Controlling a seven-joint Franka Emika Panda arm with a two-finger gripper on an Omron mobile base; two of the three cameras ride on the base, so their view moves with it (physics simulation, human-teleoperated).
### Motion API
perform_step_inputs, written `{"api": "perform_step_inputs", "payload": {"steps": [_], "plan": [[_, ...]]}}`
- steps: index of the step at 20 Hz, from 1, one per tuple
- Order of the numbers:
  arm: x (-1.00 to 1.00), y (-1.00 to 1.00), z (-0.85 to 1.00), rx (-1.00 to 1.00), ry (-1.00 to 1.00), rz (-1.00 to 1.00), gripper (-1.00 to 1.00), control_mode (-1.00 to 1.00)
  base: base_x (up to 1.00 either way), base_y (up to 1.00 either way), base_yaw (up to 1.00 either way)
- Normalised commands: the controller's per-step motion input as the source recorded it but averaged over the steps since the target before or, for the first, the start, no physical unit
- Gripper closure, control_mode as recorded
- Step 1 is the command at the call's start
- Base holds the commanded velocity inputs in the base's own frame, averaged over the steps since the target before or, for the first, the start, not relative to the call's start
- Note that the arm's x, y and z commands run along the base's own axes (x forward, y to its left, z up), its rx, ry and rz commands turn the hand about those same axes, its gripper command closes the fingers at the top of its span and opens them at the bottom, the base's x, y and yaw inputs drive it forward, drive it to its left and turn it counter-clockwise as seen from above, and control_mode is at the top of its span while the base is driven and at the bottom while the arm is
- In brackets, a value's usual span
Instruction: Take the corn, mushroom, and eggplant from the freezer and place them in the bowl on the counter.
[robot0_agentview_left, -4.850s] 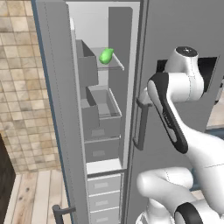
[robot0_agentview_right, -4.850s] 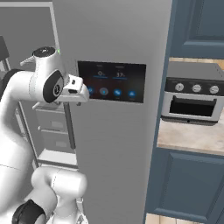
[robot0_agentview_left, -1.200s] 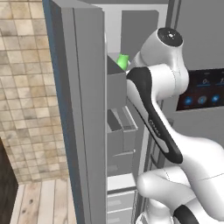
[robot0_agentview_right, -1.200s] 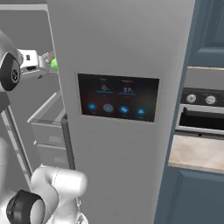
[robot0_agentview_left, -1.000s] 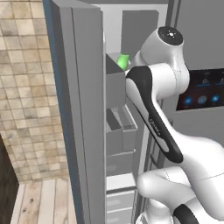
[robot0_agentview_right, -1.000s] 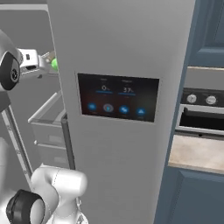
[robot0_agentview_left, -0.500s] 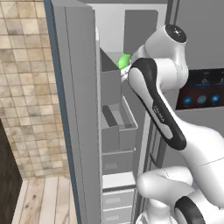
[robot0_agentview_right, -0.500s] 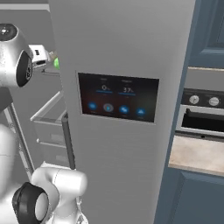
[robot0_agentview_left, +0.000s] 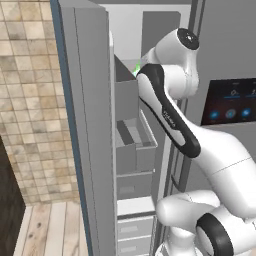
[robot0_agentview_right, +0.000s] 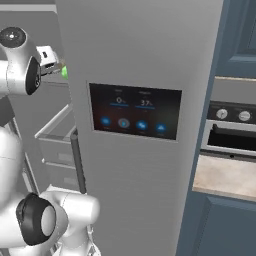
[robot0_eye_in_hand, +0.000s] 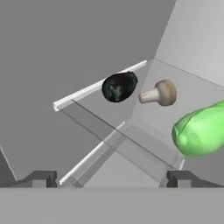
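My hand (robot0_eye_in_hand: 109, 178) was spread wide, holding nothing, inside the freezer (robot0_agentview_left: 95, 125). On its glass shelf (robot0_eye_in_hand: 98, 89) lay eggplant (robot0_eye_in_hand: 119, 86), mushroom (robot0_eye_in_hand: 159, 93) beside it, corn (robot0_eye_in_hand: 201, 130) nearest.

Matt grey plastic-looking walls and bins throughout the freezer (robot0_agentview_left: 95, 125), with a clear, glassy shelf (robot0_eye_in_hand: 131, 135) edged in pale trim. Smooth, slightly glossy skin on the bright green corn (robot0_eye_in_hand: 201, 131) and the near-black eggplant (robot0_eye_in_hand: 119, 86); dull tan, smooth cap on the mushroom (robot0_eye_in_hand: 159, 93). Rough-looking tan tile (robot0_agentview_left: 30, 100), grained wood floor (robot0_agentview_left: 47, 227), polished marbled stone on the counter (robot0_agentview_right: 225, 177), glossy dark panel (robot0_agentview_right: 134, 111) on the brushed grey door.
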Motion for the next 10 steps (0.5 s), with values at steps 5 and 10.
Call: {"api": "perform_step_inputs", "payload": {"steps": [5,10], "plan": [[0.54,0.23,0.0,0.0,0.0,0.12,-1.0,-1.0,0.0,0.0,0.0],[0.61,0.17,0.0,0.0,0.0,0.08,-1.0,-1.0,0.0,0.0,0.0]]}}
